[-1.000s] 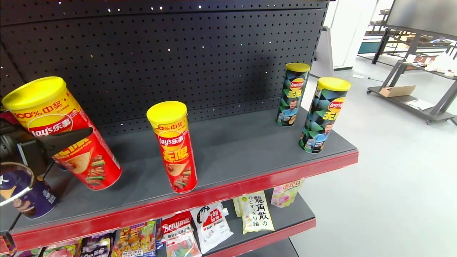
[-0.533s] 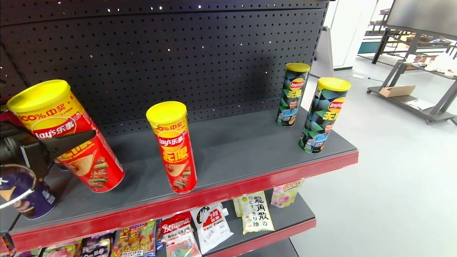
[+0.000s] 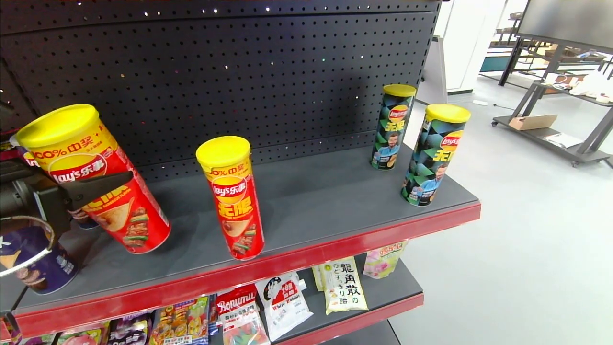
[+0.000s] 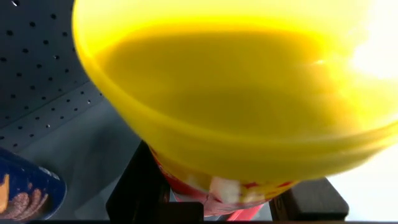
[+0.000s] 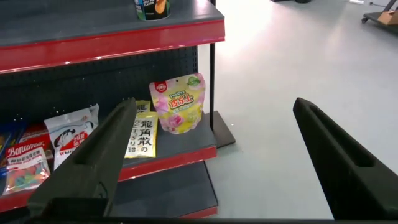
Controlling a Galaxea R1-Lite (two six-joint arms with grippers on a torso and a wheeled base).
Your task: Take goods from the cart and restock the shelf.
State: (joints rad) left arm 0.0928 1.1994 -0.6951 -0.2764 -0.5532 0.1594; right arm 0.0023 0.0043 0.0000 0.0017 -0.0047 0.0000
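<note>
So you were mid-placement here; your left gripper [image 3: 88, 184] was pinching the red chip can [image 3: 129, 220] around its middle, one dark finger [image 3: 100, 182] across the label, the other hidden behind it; the can was at the left end of the shelf [image 3: 311, 201], leaning with its yellow lid [image 4: 236, 93] tipped left; I couldn't tell if its base was actually touching the shelf surface.

My guess for the next move: stand it up straight, get the base flat, then let go and back out; opening while it leaned that much looked like a good way to tip it.

Watch the neighbours; a purple can [image 3: 33, 258] stood just beside your gripper toward the front edge, and another upright red can [image 3: 232, 196] stood to the right with a fair gap between; two dark green cans [image 3: 392, 127] were well apart at the far right, no bother; the pegboard [image 3: 239, 72] was close behind.

Your right gripper [image 5: 217, 155] hung low with its fingers spread wide, holding nothing, facing the snack bags [image 5: 178, 102] on the lower shelf.
</note>
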